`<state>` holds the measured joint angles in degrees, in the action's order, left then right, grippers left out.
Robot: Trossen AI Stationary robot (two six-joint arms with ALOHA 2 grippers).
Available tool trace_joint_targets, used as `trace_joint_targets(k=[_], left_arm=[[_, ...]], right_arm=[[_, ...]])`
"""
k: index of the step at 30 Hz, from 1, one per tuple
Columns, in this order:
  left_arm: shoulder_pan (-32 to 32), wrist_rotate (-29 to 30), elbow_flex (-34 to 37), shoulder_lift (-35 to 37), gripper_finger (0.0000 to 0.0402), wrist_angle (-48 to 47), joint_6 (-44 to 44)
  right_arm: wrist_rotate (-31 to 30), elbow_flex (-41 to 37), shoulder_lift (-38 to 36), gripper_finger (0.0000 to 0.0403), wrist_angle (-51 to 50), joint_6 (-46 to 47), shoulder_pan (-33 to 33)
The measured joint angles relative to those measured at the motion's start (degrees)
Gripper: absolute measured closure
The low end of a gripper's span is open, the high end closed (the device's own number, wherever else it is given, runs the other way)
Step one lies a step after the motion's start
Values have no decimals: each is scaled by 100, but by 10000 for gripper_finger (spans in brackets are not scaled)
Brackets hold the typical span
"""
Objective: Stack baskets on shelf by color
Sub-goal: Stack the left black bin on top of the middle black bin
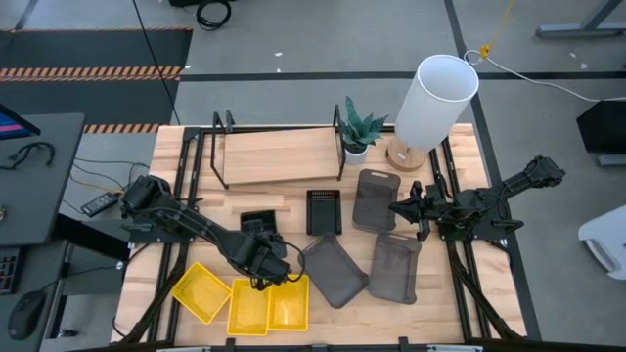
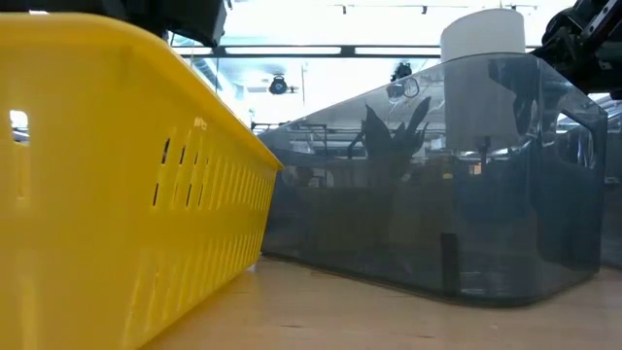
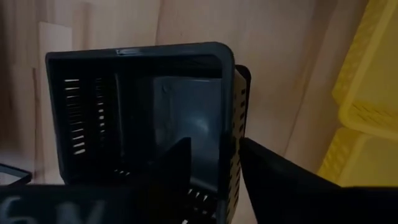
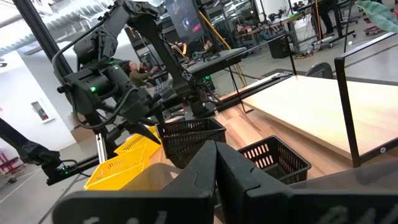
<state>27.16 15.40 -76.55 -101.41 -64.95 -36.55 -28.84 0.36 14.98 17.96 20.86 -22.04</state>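
My left gripper [image 1: 260, 252] is near the table's middle front, part open around one wall of a small black mesh basket [image 3: 143, 112], which the right wrist view also shows as the black basket [image 4: 186, 140]. A second black basket [image 1: 324, 210] rests on its bottom on the table. Three yellow baskets [image 1: 247, 303] lie side by side at the near edge. Three dark grey baskets [image 1: 335, 270] lie right of centre. The shelf [image 1: 279, 154] stands at the far edge. My right gripper [image 1: 403, 207] is shut and hovers by the grey baskets, touching nothing. My left gripper straddles one side wall of the black basket, near a corner. One finger [image 3: 180, 165] is inside the basket and the other finger [image 3: 280, 177] is outside. The fingers come from above. In the right wrist view the basket looks tilted and raised off the table.
A white lamp [image 1: 435, 98] and a potted plant [image 1: 358, 132] stand at the shelf's right end. In the low view a yellow basket [image 2: 117, 185] and a grey basket [image 2: 437, 194] fill the foreground. People and desks show in the room behind.
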Motion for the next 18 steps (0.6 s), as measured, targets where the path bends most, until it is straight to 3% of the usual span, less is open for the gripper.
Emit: trace_joint_targets(k=[13,18], left_arm=[[2,-2,2,2,386,-139,21],[2,0,2,4,377,-159,-5]], right_arm=[[0,0,0,387,-2,0,0],[0,2,0,387,-2,-2,0]])
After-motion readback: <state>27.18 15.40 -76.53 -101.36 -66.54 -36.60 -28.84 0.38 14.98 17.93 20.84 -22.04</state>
